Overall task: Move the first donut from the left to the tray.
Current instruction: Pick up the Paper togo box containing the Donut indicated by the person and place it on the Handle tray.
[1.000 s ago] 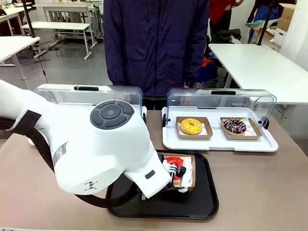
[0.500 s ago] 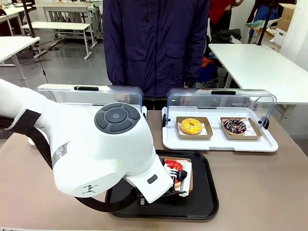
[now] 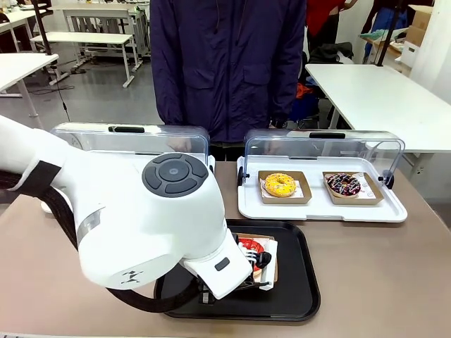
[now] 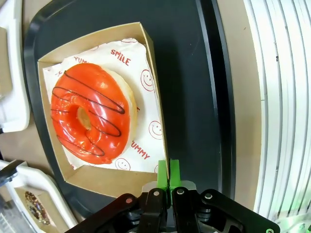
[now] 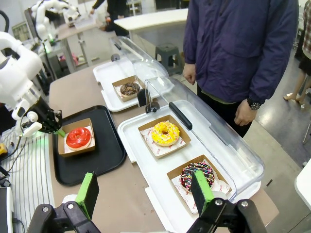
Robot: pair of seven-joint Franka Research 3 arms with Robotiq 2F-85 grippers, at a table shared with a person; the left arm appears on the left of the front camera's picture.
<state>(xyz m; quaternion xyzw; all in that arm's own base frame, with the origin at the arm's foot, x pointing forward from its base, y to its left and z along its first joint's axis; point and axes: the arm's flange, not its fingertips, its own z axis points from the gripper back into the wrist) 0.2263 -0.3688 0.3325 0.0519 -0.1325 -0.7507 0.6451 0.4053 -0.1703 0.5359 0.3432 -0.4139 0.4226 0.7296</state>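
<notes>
Red donut (image 4: 92, 113) sits inside tray (image 4: 194, 73), left jaws pinching its holder's edge.

— What do we have around us here?

— We're at a brown counter (image 3: 394, 267), and beyond it we see a grey floor (image 3: 106, 98) with a dull sheen from the room light.

— And the furniture?

— White tables. One (image 3: 373, 98) stands off to the far right; another (image 3: 17, 70) sits at the far left with a black cable trailing on the floor beside it. Farther back we see a white bench-like table (image 3: 88, 39) on metal legs.

— Anything else?

— A cardboard box (image 3: 423, 17) in the upper right corner. In the right wrist view we also make out a small grey stool (image 5: 167, 51) under a white table (image 5: 150, 19).
</notes>
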